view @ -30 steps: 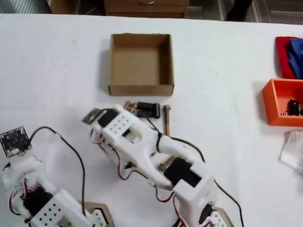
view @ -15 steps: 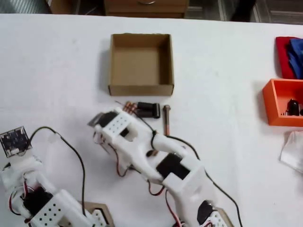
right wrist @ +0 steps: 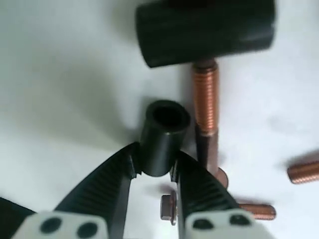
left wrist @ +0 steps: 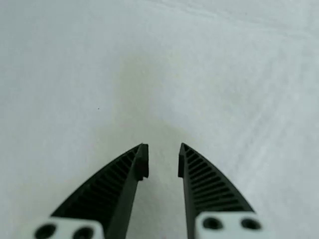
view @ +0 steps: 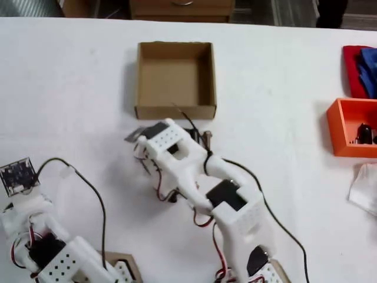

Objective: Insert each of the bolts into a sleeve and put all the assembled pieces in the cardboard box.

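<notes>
My right gripper (right wrist: 155, 169) is shut on a short black sleeve (right wrist: 162, 137), held upright with its open bore facing the camera. Just beyond lies a larger black sleeve (right wrist: 204, 30) with a copper bolt (right wrist: 205, 99) sticking out of it. More copper bolts (right wrist: 304, 172) lie loose on the white table nearby. In the high view the right arm (view: 177, 153) stretches to just in front of the cardboard box (view: 175, 79) and covers the sleeves; one bolt (view: 207, 139) peeks out beside it. My left gripper (left wrist: 163, 162) is open over bare table, on the left arm (view: 35, 236) at the near left.
An orange bin (view: 339, 132) with dark parts stands at the right edge, with a red and blue cloth (view: 360, 68) behind it. A white crumpled sheet (view: 365, 186) lies at the near right. A black cable (view: 94, 188) loops between the arms.
The right arm has swung right and toward the box, now covering the black sleeve and bolts that showed before. The left arm has not moved.
</notes>
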